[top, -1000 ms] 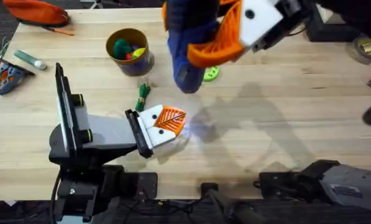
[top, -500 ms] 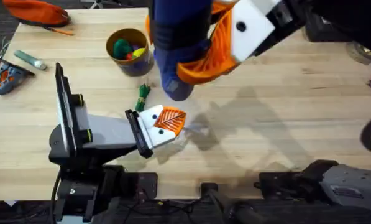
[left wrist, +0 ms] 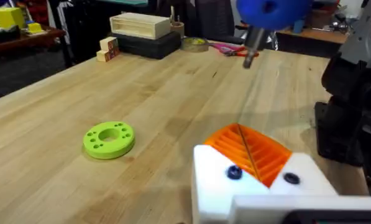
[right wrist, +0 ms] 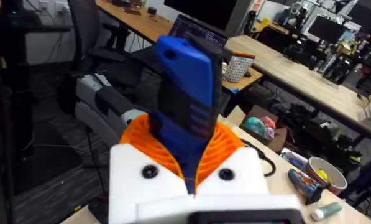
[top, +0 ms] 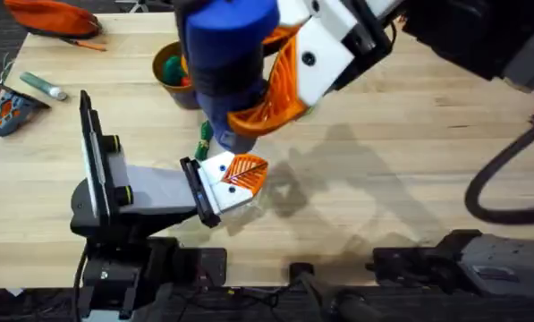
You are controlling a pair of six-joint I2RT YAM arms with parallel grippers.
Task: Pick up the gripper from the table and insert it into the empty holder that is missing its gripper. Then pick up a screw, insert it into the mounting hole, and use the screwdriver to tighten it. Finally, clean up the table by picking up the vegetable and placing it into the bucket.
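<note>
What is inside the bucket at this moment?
In the overhead view, the bucket holds a green toy piece and something red beside it. The right tool, gripping the blue screwdriver, covers the bucket's right half, so the rest is hidden.

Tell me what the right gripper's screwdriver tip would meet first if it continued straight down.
Probably the left gripper; the screwdriver, clamped in the right gripper, points at its white mount, though depth is unclear.

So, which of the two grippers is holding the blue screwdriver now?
The right gripper: its orange pads clamp the blue screwdriver above the table. The left gripper hovers over the table, holding nothing.
</note>
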